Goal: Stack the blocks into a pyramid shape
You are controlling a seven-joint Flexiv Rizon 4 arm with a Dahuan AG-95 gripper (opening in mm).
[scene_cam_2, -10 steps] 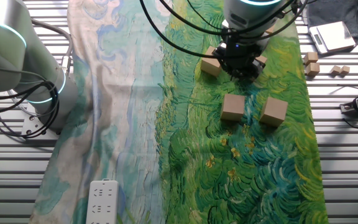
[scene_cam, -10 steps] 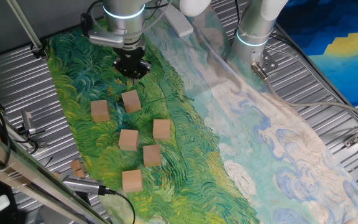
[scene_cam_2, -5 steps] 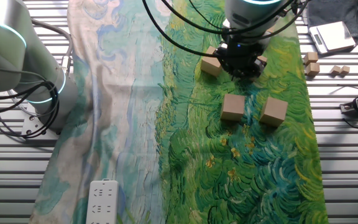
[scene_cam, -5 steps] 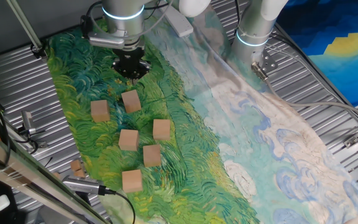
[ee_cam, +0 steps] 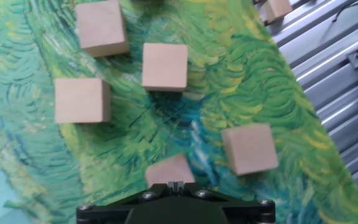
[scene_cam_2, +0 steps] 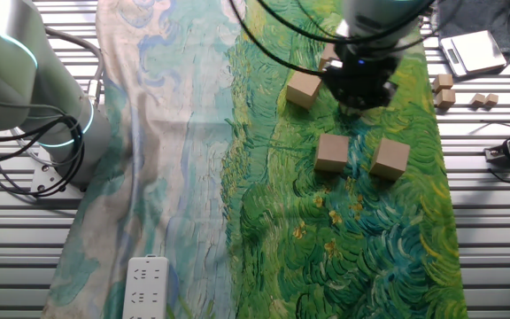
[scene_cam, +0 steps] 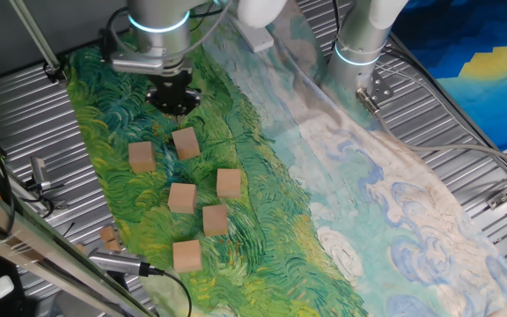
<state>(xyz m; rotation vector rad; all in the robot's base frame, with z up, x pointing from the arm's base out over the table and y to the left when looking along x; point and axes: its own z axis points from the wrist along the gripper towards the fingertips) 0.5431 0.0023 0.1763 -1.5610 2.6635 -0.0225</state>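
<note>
Several tan wooden blocks lie apart and flat on the green painted cloth, none stacked. In one fixed view the farthest two are a block (scene_cam: 186, 143) and a block (scene_cam: 142, 157); the nearest block (scene_cam: 187, 255) lies by the cloth's front end. My gripper (scene_cam: 172, 97) hangs above the cloth beyond them, touching none. In the hand view its fingertips (ee_cam: 176, 185) meet with nothing between, directly over one block (ee_cam: 169, 171), with another block (ee_cam: 249, 148) to the right. In the other fixed view the gripper (scene_cam_2: 361, 89) hides part of the group.
A second, idle arm base (scene_cam: 359, 44) stands at the back right. A power strip (scene_cam_2: 147, 288) lies on the pale part of the cloth (scene_cam: 394, 194). Small tan scraps (scene_cam_2: 443, 84) and a scale (scene_cam_2: 472, 51) sit on the slatted metal table (scene_cam: 25, 123).
The gripper has shifted sideways over the cloth, left in one fixed view and right in the other. The blocks have not moved.
</note>
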